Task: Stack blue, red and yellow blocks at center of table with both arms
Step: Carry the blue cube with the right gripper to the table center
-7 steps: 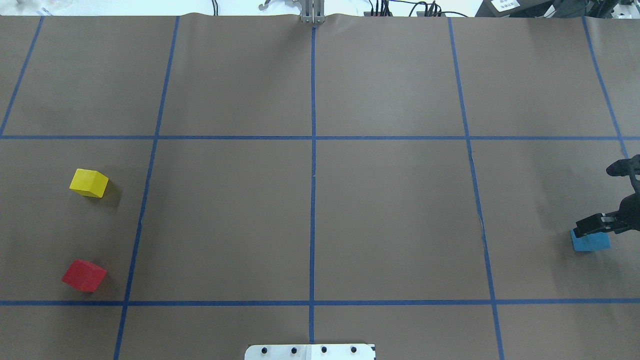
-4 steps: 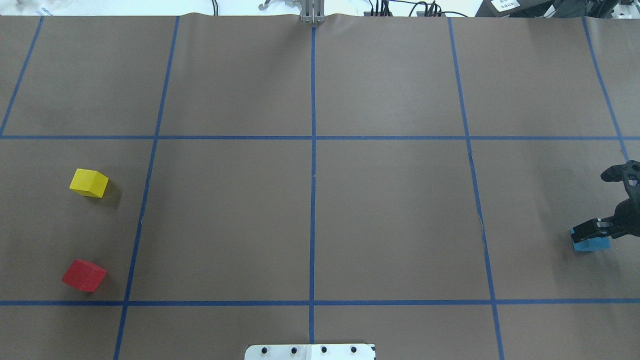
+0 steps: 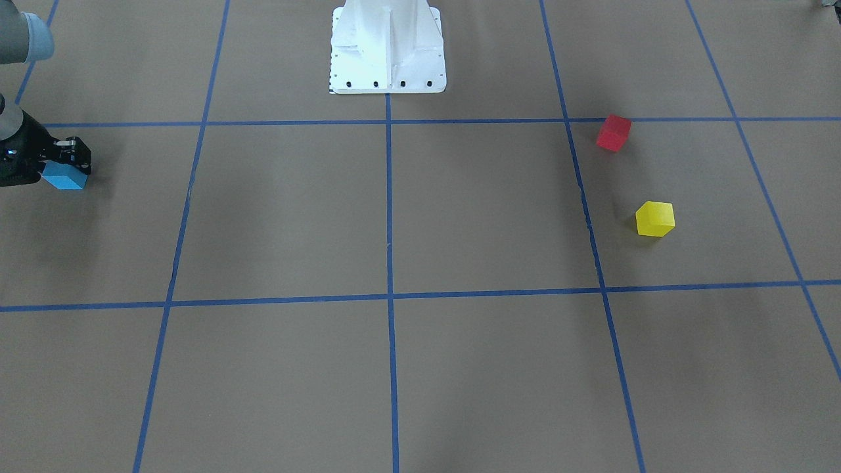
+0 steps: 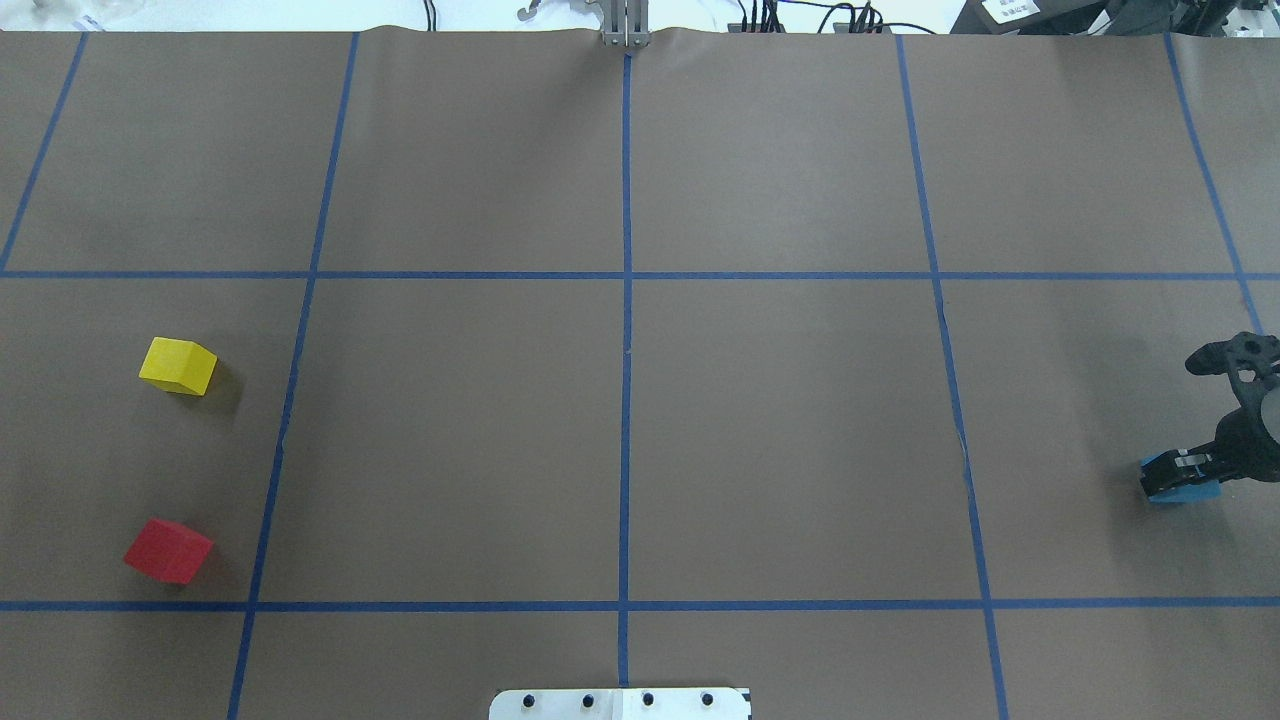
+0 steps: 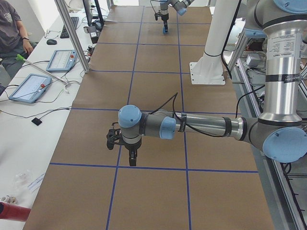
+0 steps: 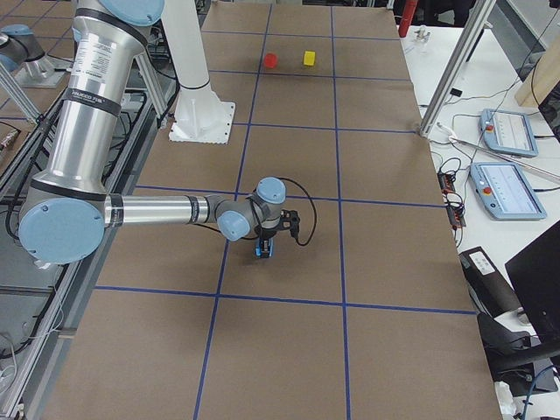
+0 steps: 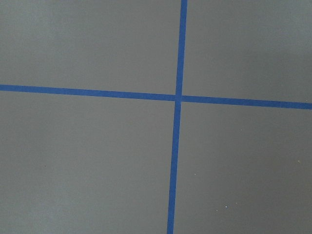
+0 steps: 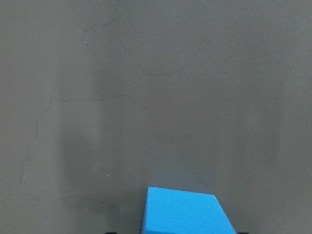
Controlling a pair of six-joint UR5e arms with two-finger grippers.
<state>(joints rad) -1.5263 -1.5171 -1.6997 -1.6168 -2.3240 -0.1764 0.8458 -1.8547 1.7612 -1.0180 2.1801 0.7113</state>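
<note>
The blue block lies at the table's far right, but at the far left in the front view. My right gripper is low over it and straddles it. In the right wrist view the block sits at the bottom centre with a gap to the left fingertip, so the gripper looks open. The yellow block and the red block lie apart at the far left. My left gripper shows only in the exterior left view, high over a tape line. I cannot tell whether it is open or shut.
Blue tape lines split the brown table cover into a grid, with the centre crossing. The white robot base plate is at the near edge. The left wrist view shows only a tape crossing.
My right gripper has moved down over the blue block and now covers more of it. The blocks have not moved.
</note>
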